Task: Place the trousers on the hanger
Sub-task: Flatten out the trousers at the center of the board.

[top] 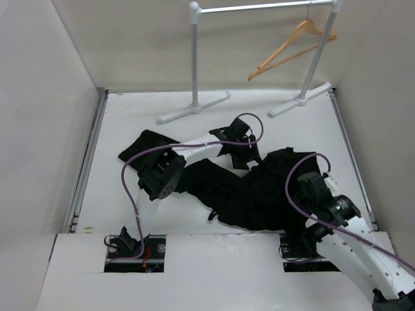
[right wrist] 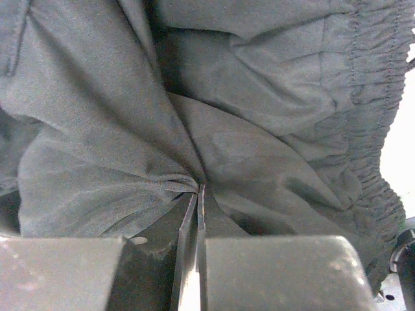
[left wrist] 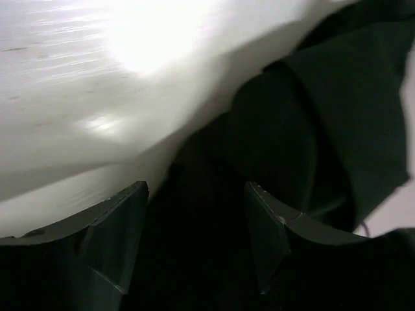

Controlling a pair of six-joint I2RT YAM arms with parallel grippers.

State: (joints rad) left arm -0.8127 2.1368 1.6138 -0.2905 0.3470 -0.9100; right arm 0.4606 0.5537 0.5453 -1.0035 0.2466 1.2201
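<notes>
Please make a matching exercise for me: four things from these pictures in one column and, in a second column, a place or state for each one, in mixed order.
1 trousers
2 hanger
3 left hand
4 right hand

A hooked on the rail
B open
C crumpled on the table
D shut, pinching the trousers

Pairs: 1-C; 2-A; 3-B; 4-D
</notes>
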